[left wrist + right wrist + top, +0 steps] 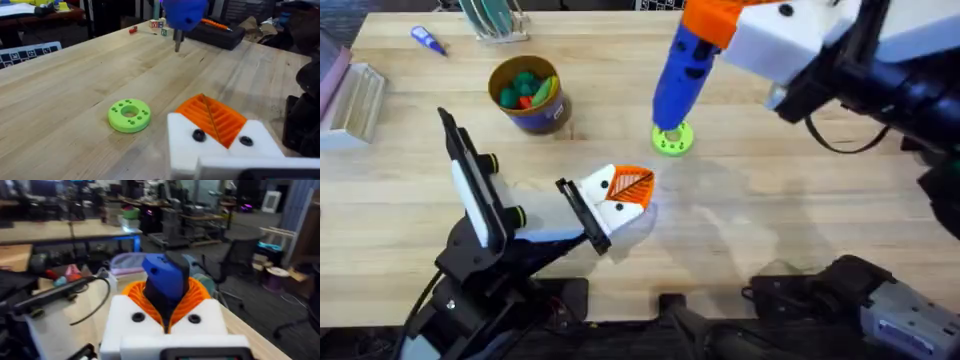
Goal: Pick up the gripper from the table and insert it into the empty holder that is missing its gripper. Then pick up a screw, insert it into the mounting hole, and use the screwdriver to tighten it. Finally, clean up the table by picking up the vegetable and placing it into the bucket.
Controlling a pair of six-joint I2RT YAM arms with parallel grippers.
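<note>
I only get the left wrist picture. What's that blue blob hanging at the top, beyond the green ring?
Observer: That's the screwdriver, clamped between the orange pads of the right gripper.
Operator: Is there a bucket anywhere?
Observer: Yes, the bucket stands on the table, left of the green disc, with colourful vegetables inside.
Operator: And my own arm's claw?
Observer: From above, the left gripper is shut, holding nothing, nearer the arms' bases than the disc.

Screwdriver (682, 62) above disc (671, 140); bucket (530, 96) left of disc.
</note>
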